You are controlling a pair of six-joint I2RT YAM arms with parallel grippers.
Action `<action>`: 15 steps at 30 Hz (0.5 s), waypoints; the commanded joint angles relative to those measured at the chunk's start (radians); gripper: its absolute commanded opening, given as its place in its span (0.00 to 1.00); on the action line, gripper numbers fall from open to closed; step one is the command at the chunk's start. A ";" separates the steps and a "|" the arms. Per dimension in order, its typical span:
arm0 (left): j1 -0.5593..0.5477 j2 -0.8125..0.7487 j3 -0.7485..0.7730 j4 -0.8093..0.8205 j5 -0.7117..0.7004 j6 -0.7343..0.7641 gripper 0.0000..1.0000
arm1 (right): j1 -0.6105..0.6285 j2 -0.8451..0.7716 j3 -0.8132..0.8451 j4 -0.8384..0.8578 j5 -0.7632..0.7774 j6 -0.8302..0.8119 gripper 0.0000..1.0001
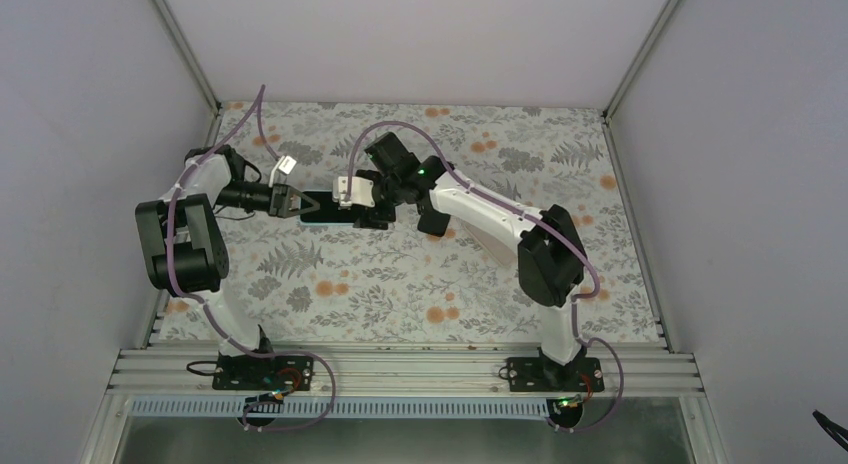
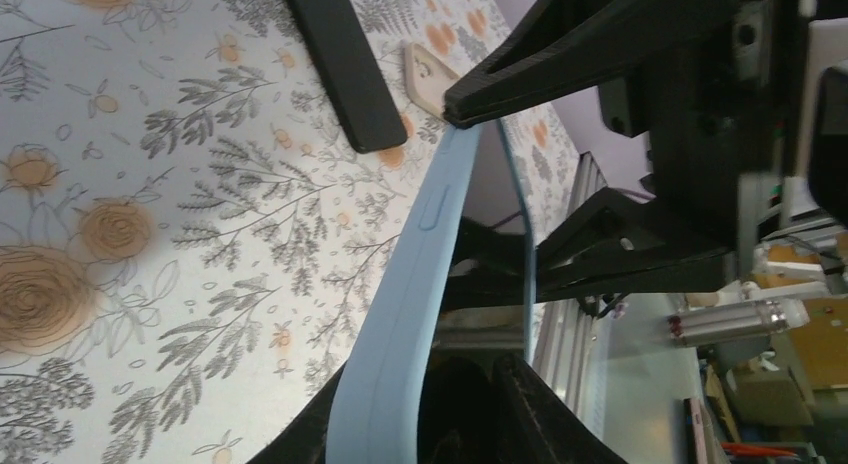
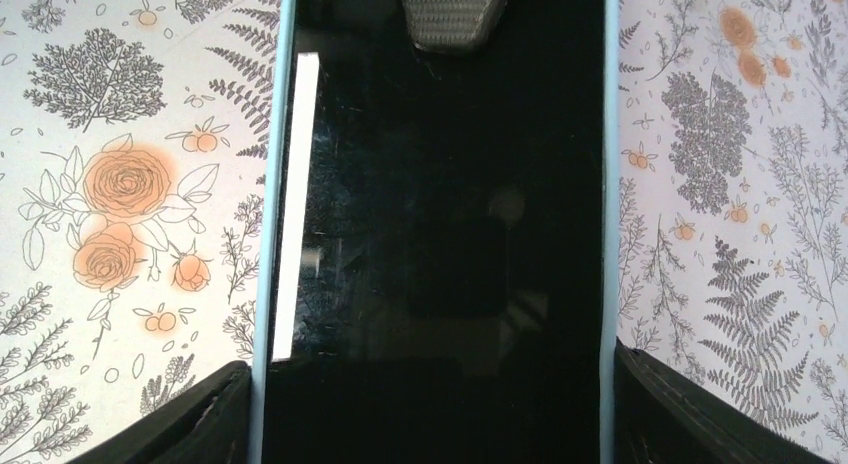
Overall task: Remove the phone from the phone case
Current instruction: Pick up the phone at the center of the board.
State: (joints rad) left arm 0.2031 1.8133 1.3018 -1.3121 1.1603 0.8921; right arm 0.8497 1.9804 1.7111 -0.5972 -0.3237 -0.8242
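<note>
As far as I can judge, none of the real work is done yet. The phone (image 3: 440, 234) sits fully inside its light blue case (image 2: 410, 284), rim unbroken down both long sides, held over the far part of the desk (image 1: 420, 284), a little left of the middle. My right pincer (image 3: 430, 424) is clamped across the case's width at one end, my left pincer (image 2: 430, 404) is closed over screen and back at the other, and the whole separation is left.
</note>
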 commanded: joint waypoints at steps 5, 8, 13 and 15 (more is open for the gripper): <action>-0.039 0.002 0.018 -0.045 0.041 0.111 0.15 | 0.011 0.036 0.092 0.047 -0.023 0.013 0.63; -0.041 0.000 0.020 -0.045 0.048 0.121 0.08 | 0.011 0.044 0.102 0.027 -0.025 0.006 0.65; -0.052 -0.016 0.020 -0.045 0.047 0.151 0.02 | 0.011 0.041 0.105 -0.018 -0.060 -0.006 0.80; -0.056 -0.021 0.023 -0.045 0.042 0.155 0.02 | 0.011 0.043 0.113 -0.055 -0.077 -0.005 0.88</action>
State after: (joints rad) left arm 0.1898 1.8149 1.3052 -1.3720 1.1931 0.9070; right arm 0.8501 2.0190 1.7660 -0.6659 -0.3073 -0.8501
